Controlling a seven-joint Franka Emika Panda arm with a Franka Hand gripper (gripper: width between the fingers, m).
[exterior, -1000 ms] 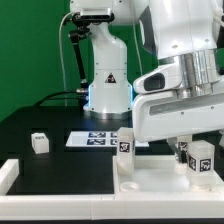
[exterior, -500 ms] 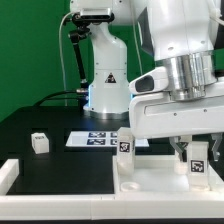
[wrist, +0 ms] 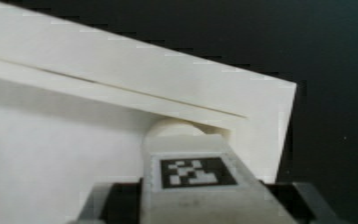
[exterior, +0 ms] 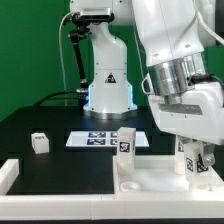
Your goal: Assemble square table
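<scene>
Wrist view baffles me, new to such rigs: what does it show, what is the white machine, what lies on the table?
The white machine is a robot arm, filmed from off the arm in the exterior view. The wrist view comes from a camera on its wrist, looking at its tool, which grips a tagged leg over the white square panel. A second leg stands upright at that panel's edge, a small tagged cube sits on the black table, and the marker board lies there.

A robotics lab: green backdrop at upper left, a white robot arm's base behind a black tabletop, the marker board at centre.
</scene>
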